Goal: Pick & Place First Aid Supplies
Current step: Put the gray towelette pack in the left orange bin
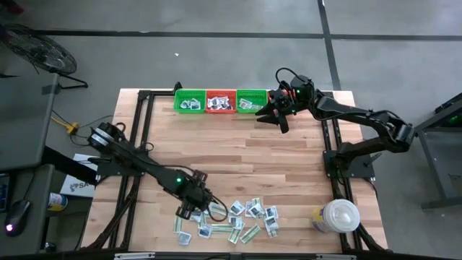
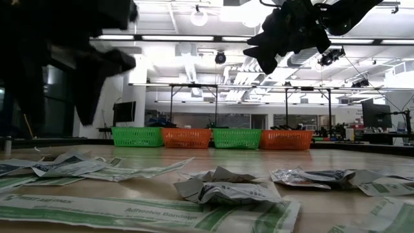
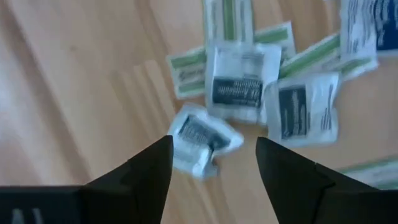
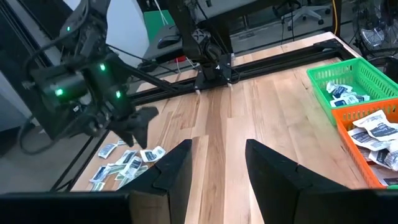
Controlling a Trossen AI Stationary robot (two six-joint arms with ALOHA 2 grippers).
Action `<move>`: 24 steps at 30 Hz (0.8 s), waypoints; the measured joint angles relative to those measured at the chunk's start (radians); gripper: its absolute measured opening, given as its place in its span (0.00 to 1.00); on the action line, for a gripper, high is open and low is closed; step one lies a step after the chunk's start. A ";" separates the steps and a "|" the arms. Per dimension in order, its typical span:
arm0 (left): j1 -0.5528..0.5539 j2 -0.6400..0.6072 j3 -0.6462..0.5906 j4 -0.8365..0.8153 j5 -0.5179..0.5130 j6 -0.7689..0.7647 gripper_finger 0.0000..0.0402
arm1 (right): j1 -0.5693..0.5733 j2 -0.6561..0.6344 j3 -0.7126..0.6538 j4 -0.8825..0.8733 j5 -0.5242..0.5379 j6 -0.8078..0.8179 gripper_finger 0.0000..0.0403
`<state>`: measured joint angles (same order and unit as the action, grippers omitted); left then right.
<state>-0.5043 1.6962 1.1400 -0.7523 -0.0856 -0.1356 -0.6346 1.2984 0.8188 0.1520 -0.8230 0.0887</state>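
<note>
The first aid supplies (image 1: 232,219) are small white packets with dark marks and pale-green strips, lying loose and flat on the wood near the table's near edge. My left gripper (image 1: 193,209) points steeply down over the pile's left end. It is open, with one crumpled white packet (image 3: 200,140) on the table below the gap between its fingers (image 3: 155,163). My right gripper (image 1: 275,115) hangs open and empty at the far side, beside the baskets. More packets lie in the green basket (image 4: 346,82) and the orange basket (image 4: 375,138).
A row of green and orange baskets (image 1: 220,101) stands along the far edge. A big white round lidded container (image 1: 339,216) sits at the near right corner. Bare wood lies between the baskets and the pile. Black frame rails run along both sides.
</note>
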 joint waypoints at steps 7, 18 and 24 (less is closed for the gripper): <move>0.000 0.105 0.000 -0.002 0.017 -0.026 0.56 | 0.000 0.000 0.000 -0.002 0.000 -0.001 0.35; 0.000 0.129 -0.008 -0.019 -0.003 -0.062 0.48 | 0.000 0.000 0.000 -0.006 -0.023 0.007 0.35; 0.000 0.129 -0.008 -0.026 -0.010 -0.080 0.35 | 0.000 0.000 0.000 -0.007 -0.023 0.008 0.35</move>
<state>-0.5041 1.8248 1.1316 -0.7781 -0.0954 -0.2152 -0.6342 1.2984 0.8188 0.1454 -0.8463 0.0963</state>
